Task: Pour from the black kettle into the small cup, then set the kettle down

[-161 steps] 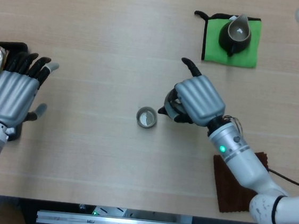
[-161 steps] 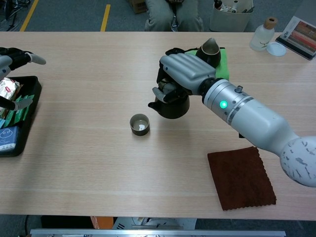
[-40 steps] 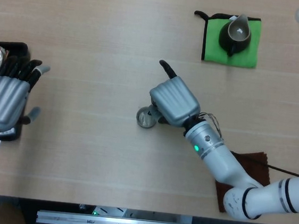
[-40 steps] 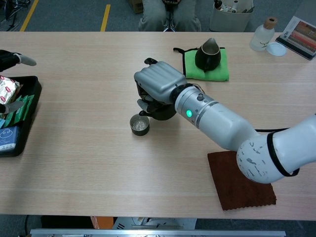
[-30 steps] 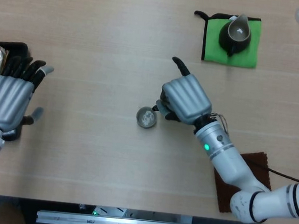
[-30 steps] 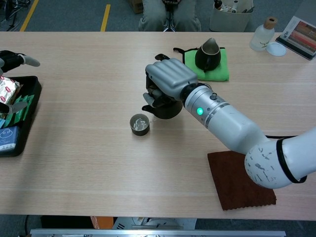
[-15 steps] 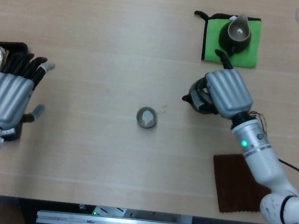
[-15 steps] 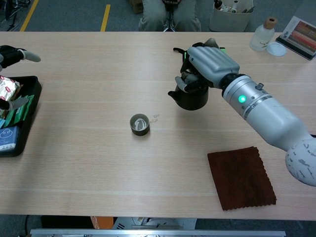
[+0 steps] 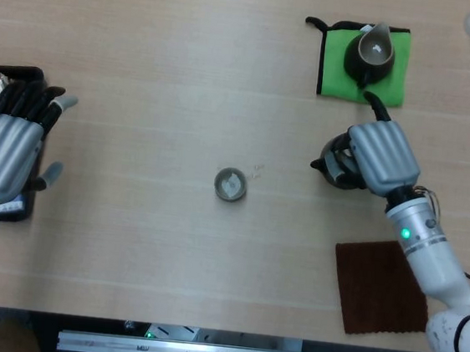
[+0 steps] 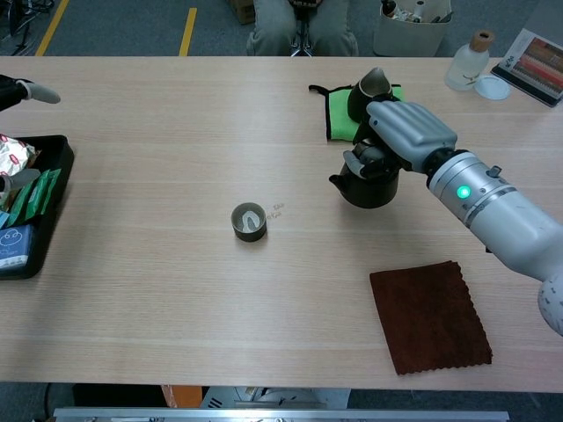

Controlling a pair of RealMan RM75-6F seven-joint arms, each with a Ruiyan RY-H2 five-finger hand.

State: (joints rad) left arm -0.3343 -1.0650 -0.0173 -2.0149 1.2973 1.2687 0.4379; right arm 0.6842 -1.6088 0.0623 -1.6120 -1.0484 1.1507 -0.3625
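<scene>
My right hand [image 9: 380, 156] [image 10: 406, 129] grips the black kettle [image 10: 369, 183] [image 9: 333, 169], which is held upright above the table right of centre, its spout pointing left. The small cup [image 9: 231, 184] [image 10: 249, 221] sits alone mid-table, well to the kettle's left, with pale liquid inside and a few droplets on the wood beside it. My left hand [image 9: 4, 150] hovers open at the far left over the black tray [image 10: 35, 255]; the chest view shows only its fingertips [image 10: 33, 90].
A second dark pitcher [image 9: 370, 54] [image 10: 368, 95] rests on a green cloth [image 9: 342, 49] just behind the kettle. A brown cloth [image 9: 379, 285] [image 10: 431, 316] lies at the front right. A bottle [image 10: 467, 61] and lid sit at the far right corner.
My right hand has carried the kettle away from the cup, to the right, and is lowering it upright, still above the table. The cup now holds liquid. My left hand drifted slightly.
</scene>
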